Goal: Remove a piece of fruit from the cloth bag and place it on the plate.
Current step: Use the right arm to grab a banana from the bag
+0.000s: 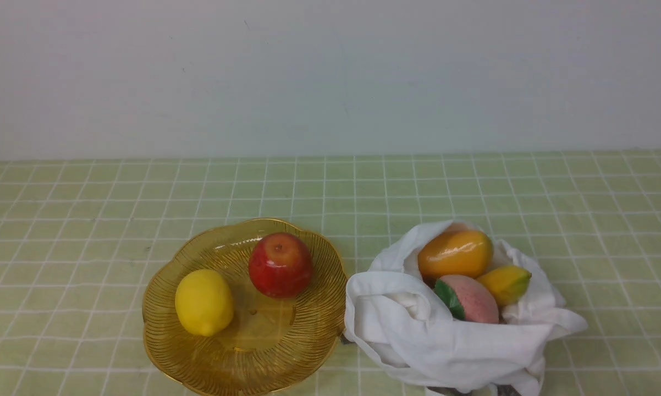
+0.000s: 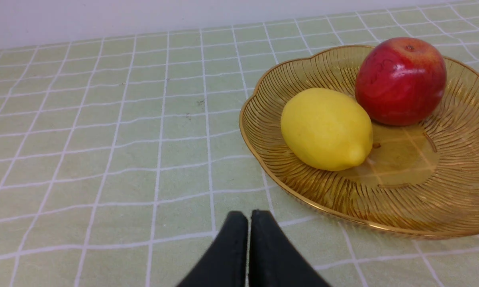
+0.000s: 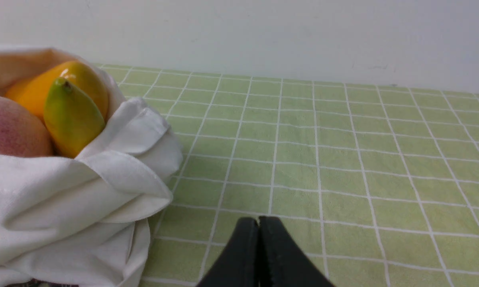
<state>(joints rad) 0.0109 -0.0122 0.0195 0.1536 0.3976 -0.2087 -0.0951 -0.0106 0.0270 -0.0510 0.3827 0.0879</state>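
A white cloth bag (image 1: pixel 418 330) sits open at the front right of the table, next to the amber ribbed plate (image 1: pixel 242 352). Out of the bag pokes the banana (image 1: pixel 505 284), only its yellow, green-tipped end showing; the right wrist view shows that banana end (image 3: pixel 71 117) too. My right gripper (image 3: pixel 258 220) is shut and empty, low over the cloth beside the bag (image 3: pixel 64 207). My left gripper (image 2: pixel 249 214) is shut and empty, just short of the plate's rim (image 2: pixel 263 175). Neither gripper shows in the front view.
An orange mango (image 1: pixel 455 253) and a pink peach (image 1: pixel 469 300) lie in the bag with the banana. A yellow lemon (image 1: pixel 204 301) and a red apple (image 1: pixel 280 264) rest on the plate. A green checked cloth (image 1: pixel 330 187) covers the table up to a white wall.
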